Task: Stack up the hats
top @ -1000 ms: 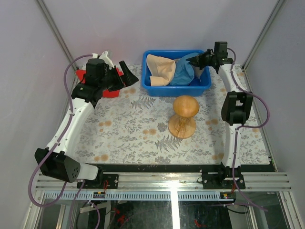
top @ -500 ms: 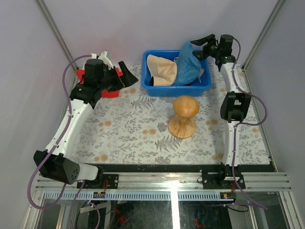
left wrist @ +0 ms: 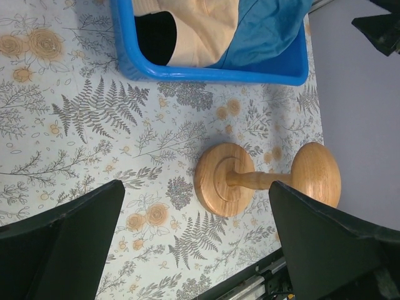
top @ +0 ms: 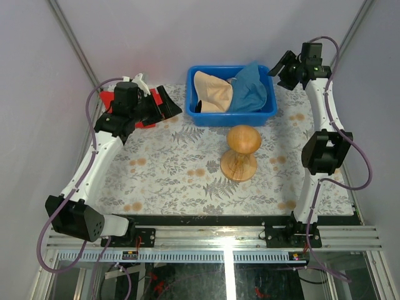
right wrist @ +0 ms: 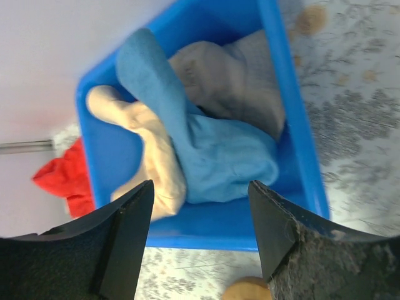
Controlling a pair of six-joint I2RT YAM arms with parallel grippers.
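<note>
Pulled back up and to the right since a moment ago, the right claw (top: 282,64) has let go of the blue hat (top: 250,92) it was lifting. Its fingers are now spread apart with nothing between them, hanging beyond the far right corner of the blue bin (top: 231,119). The blue hat has dropped back into the right half of the bin. It lies crumpled, with its long axis running from the far rim toward the bin's near side and one pointed fold of brim sticking up against the far rim. In the wrist view a grey hat (right wrist: 237,81) shows partly under it, against the right wall. A peach hat (top: 211,90) lies folded in the left half, touching the blue one. A wooden stand (top: 240,153) is upright on the fern-print table (top: 169,169), just in front of the bin. Well to the left, the left claw (top: 170,106) hangs wide open and empty, near the bin's left end.
</note>
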